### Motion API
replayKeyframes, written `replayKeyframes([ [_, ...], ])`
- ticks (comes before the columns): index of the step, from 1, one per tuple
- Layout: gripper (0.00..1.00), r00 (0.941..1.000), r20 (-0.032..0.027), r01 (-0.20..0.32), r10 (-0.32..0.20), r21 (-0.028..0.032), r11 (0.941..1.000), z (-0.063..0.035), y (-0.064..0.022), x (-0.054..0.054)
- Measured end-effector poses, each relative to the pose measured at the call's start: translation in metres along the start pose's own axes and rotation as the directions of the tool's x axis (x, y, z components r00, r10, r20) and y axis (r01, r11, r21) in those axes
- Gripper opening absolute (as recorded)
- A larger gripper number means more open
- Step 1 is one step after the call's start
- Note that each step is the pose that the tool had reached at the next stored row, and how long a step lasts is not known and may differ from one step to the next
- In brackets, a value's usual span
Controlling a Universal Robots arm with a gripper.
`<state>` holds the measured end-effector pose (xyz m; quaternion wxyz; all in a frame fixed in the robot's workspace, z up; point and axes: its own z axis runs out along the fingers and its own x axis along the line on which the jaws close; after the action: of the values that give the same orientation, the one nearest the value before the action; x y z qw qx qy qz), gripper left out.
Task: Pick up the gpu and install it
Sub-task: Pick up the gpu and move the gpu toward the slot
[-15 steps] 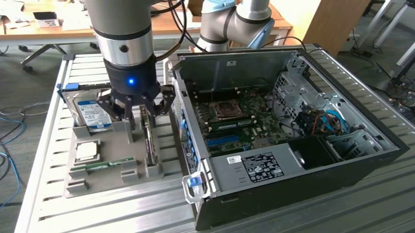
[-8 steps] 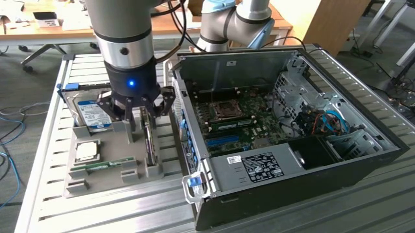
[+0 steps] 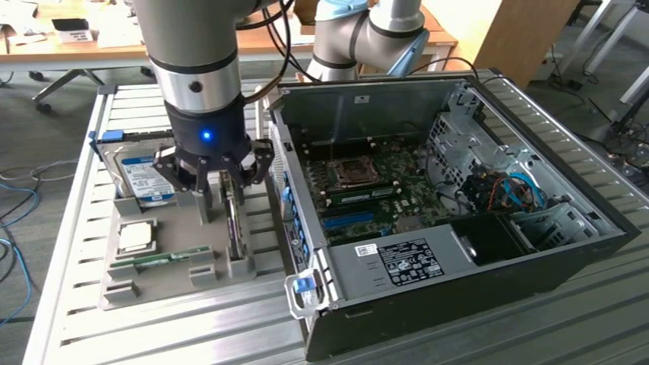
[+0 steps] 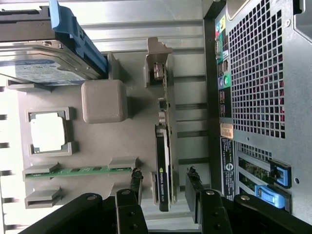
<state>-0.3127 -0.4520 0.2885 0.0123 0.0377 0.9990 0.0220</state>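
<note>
Claw (image 4: 165, 176) spread wide, astride upright gpu (image 4: 163, 146)

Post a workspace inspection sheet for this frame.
Surface: slatted metal table, grey fixture tray on it.
Job's things: gpu on edge in tray slot, not lifted; open PC case beside tray.
Clutter: hard drive, memory stick, processor chip in tray.
Grippers: tool open, fingers either side of gpu, gaps both sides.
Cables: blue cables inside case; black cables along arm.
Surroundings: desk behind, blue cable on floor.
</note>
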Motion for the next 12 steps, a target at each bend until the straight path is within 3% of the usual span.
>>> replayKeyframes([
  [12,0.49,1.0,0.0001,0.0,0.0,-0.0001,1.0,0.003,-0.0001,0.0001],
])
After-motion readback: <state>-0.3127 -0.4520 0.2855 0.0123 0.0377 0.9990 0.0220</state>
